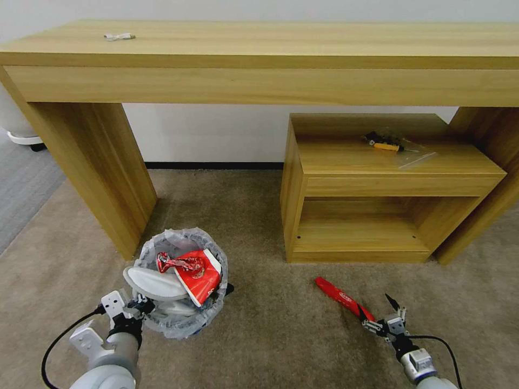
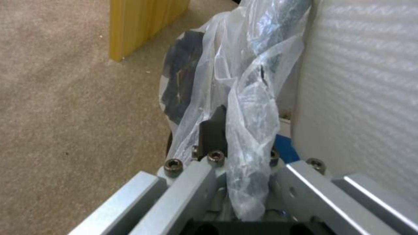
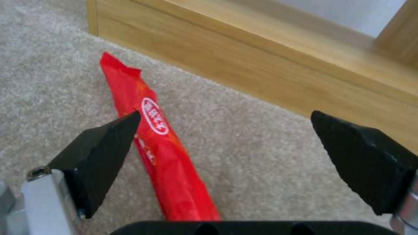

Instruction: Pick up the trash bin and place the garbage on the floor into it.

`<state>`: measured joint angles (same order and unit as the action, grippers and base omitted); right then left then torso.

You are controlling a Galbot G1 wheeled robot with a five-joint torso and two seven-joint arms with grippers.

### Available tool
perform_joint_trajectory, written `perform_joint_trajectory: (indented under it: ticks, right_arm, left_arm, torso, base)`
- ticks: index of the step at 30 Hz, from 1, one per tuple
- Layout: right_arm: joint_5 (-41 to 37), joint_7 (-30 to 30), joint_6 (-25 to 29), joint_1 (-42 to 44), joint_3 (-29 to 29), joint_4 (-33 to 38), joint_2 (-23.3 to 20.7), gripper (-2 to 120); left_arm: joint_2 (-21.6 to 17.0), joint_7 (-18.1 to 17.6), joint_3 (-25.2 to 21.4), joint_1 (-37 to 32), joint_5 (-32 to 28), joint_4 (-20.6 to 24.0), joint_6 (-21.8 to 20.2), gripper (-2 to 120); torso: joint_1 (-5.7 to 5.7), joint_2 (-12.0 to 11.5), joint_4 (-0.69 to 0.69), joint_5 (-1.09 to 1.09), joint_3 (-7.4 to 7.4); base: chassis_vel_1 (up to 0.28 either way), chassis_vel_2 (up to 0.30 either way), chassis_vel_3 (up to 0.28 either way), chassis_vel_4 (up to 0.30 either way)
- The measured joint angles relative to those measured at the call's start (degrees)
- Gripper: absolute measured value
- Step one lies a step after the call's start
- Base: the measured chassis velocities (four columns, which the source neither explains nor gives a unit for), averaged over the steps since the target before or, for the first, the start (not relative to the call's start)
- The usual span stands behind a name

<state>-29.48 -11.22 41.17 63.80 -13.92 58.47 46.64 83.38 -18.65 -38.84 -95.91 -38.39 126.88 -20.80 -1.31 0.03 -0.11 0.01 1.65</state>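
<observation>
Up close, the left pincer [image 2: 235,143] is clamped on the trash bin [image 1: 181,281] liner, while the right pincer [image 3: 226,147] gapes wide over the red wrapper [image 3: 161,147], one fingertip [image 3: 117,130] overlapping it.

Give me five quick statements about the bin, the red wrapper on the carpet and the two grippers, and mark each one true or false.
1. The left gripper is shut on the rim of the trash bin. True.
2. The right gripper is shut on the long red wrapper. False: its fingers are spread wide and the wrapper lies on the carpet beside one fingertip.
3. A white slipper and a red paper cup stick out of the bin. True.
4. The bin stands on the low wooden shelf unit. False: it is at carpet level, near the desk leg.
5. The red wrapper is inside the bin. False: it lies in front of the shelf unit.
</observation>
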Motion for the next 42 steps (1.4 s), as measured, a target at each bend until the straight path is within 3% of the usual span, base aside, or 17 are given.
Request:
perform_joint_trajectory:
  ticks: [14, 29, 42]
  right_arm:
    - [-7.66, 1.37, -1.52, -5.04, -9.26, -3.86, 0.93, 92]
    - [-10.99, 3.62, -1.86, -8.05, -12.62, -10.53, 3.44, 84]
    - [-10.68, 5.71, -0.99, -10.12, -14.26, -16.27, 5.98, 83]
  left_arm:
    - [0.53, -0.27, -0.17, 1.29, -0.39, -0.7, -0.08, 0]
    - [-0.35, -0.38, 0.17, 1.53, -1.77, 1.16, -0.08, 0]
    - [-0.28, -0.26, -0.61, -1.01, -1.93, 4.29, 0.12, 0]
  torso:
    - [0.0, 0.0, 0.0, 0.0, 0.0]
    - [0.0, 0.0, 0.0, 0.0, 0.0]
    - [0.0, 0.0, 0.0, -0.02, -0.01]
  base:
    - [0.0, 0.0, 0.0, 0.0]
    - [0.0, 0.0, 0.0, 0.0]
    - [0.0, 0.0, 0.0, 0.0]
